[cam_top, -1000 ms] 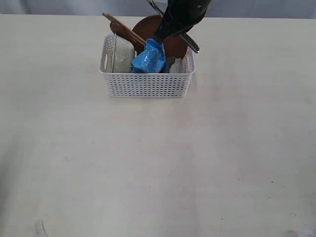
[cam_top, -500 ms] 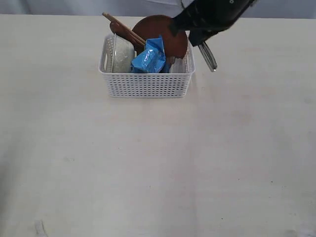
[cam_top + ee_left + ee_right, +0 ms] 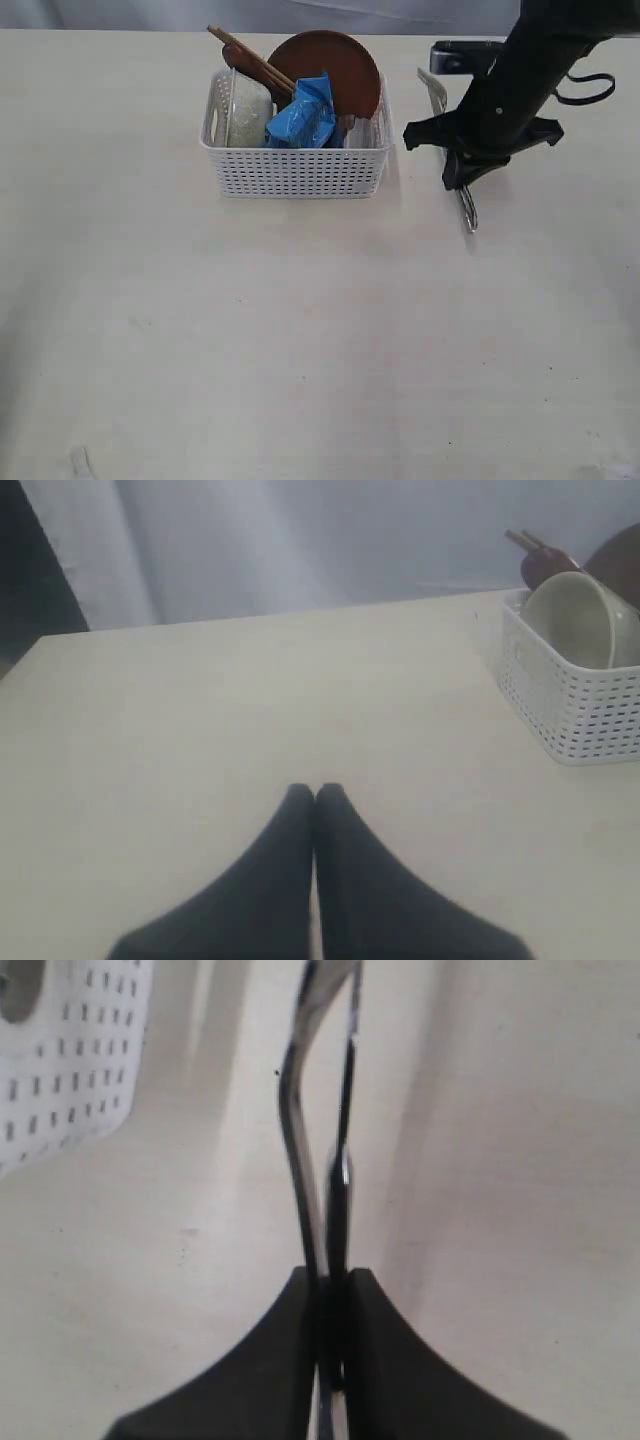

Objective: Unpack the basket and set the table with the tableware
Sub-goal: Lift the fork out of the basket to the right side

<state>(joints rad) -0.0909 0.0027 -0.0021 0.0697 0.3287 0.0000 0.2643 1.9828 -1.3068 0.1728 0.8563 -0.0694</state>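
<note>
The white basket [image 3: 295,170] stands at the back of the table [image 3: 300,330]. It holds a brown plate [image 3: 330,62] on edge, a pale bowl [image 3: 245,110] on its side and wooden chopsticks [image 3: 245,55]. To its right, my right gripper [image 3: 462,172] hangs low over the table, shut on two steel pieces held side by side, the fork [image 3: 297,1130] and the knife [image 3: 346,1190]. They are held roughly level, still clear of the tabletop. My left gripper [image 3: 315,792] is shut and empty over bare table, well away from the basket [image 3: 560,700] and bowl [image 3: 570,620].
A blue chip bag [image 3: 302,115] sits in the basket in front of the plate. The basket wall [image 3: 70,1070] lies a little way from the held cutlery. The table's back edge runs just behind the basket.
My right arm has swung from above the basket to the right and down toward the table, carrying the knife and fork with it. The basket's contents have stayed put.
</note>
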